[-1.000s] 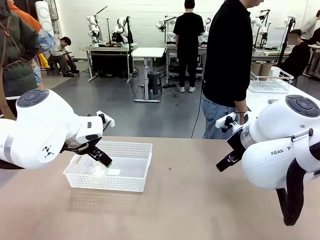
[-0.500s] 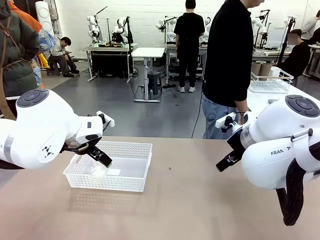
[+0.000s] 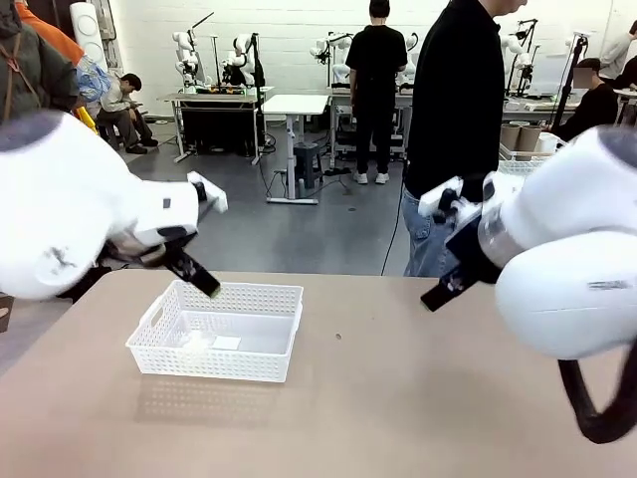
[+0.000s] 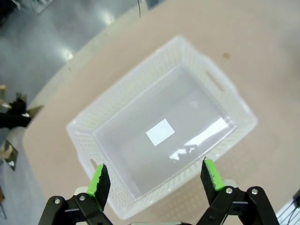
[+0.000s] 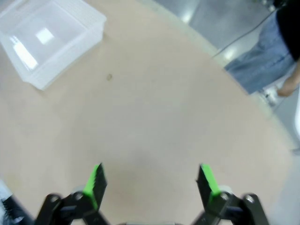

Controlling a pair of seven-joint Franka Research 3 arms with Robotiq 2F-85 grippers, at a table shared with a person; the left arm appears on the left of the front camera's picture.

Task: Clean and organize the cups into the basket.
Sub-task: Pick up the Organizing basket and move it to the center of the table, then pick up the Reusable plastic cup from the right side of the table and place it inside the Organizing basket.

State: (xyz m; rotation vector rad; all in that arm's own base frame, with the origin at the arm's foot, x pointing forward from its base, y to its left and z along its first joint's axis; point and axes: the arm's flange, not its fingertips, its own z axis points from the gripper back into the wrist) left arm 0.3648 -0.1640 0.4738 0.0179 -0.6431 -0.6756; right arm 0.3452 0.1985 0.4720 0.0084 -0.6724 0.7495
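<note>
Table point(image 3: 398, 398): a tan top is stretching from the near edge to the far side, with most of its surface lying bare.
Person point(image 3: 458, 110): someone in a black top and blue jeans is standing at the far side of the table, right of the middle.
Right arm point(image 3: 567, 269): it is coming in from the right and hanging above the right part of the table.
Left arm point(image 3: 70, 214): it is coming in from the left and reaching out over the far left corner of the basket.
Basket point(image 3: 209, 360): the white lattice-sided basket is sitting on the left half of the table with nothing showing inside it but a label.
Cups point(image 3: 511, 137): they are standing upright on another table far off to the right, behind the right arm and well apart from the basket.
Left fingers point(image 4: 100, 183): they are standing wide apart, holding nothing and hanging above the basket without touching it.
Right fingers point(image 5: 95, 180): they are standing wide apart, holding nothing, and are pointing down at bare table, with the basket well off to the left.
Label point(image 4: 160, 131): a small white rectangle is lying flat on the basket floor, near its middle.
Speck point(image 5: 108, 77): a tiny dark mark is lying on the table just right of the basket.
</note>
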